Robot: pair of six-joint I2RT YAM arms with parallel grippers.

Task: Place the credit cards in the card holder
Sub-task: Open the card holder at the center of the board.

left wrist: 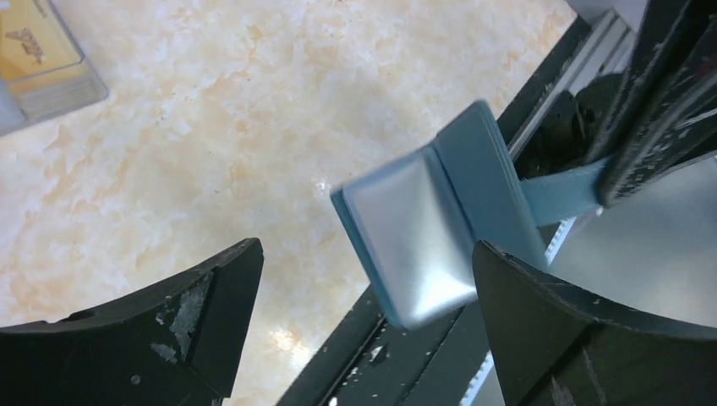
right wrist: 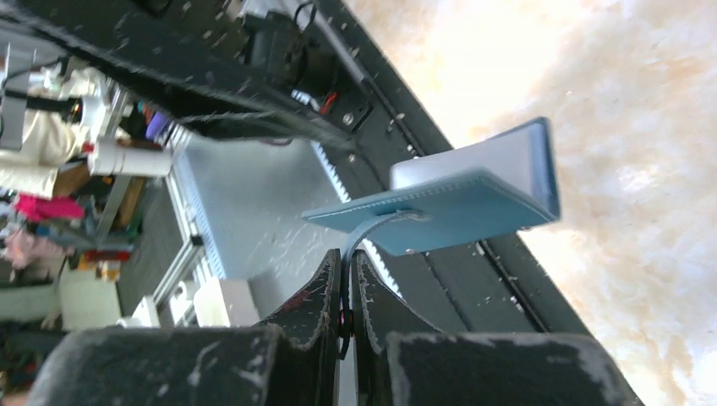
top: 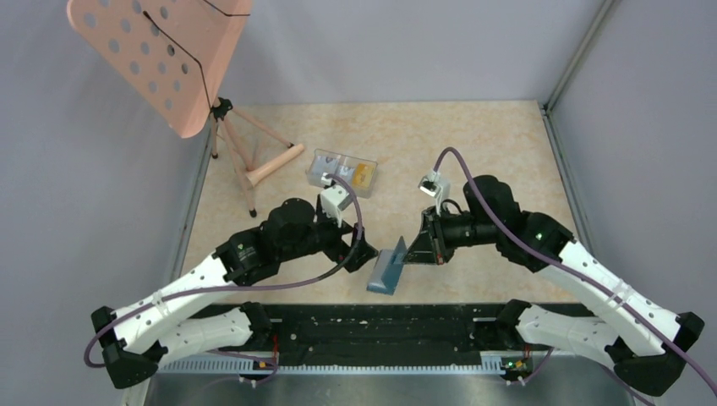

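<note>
Card holder (top: 387, 271): at 6 o'clock, well above the table (top: 473, 152), just short of the black base rail. It is held up on edge and folded part-way open, so the pale inside faces the left arm. Its lower edge does not rest on the table.

Snap tab (right wrist: 359, 233): it runs from the holder's outer cover at 3 o'clock and serves as the handle, which leaves the pockets uncovered.

Right gripper (right wrist: 347, 262): at 3 o'clock of the holder, with its jaws pressed together on the snap tab. It probably holds the wallet steady for the other arm.

Left gripper (left wrist: 368, 254): at 9 o'clock of the holder, with its jaws spread wide. The holder is just beyond the open fingertips, without touching either finger, and the claw carries nothing. It looks free to go and fetch a card.

Clear box (top: 342, 172): at 11 o'clock from the holder, farther back and well apart from it.

Credit cards (top: 362, 174): an orange-yellow one lies in a compartment of the box. The others are too small to make out. No card shows in the holder, so loading seems not yet begun.

Pink stand (top: 161, 59): at 10 o'clock in the far corner, clear of the work.
</note>
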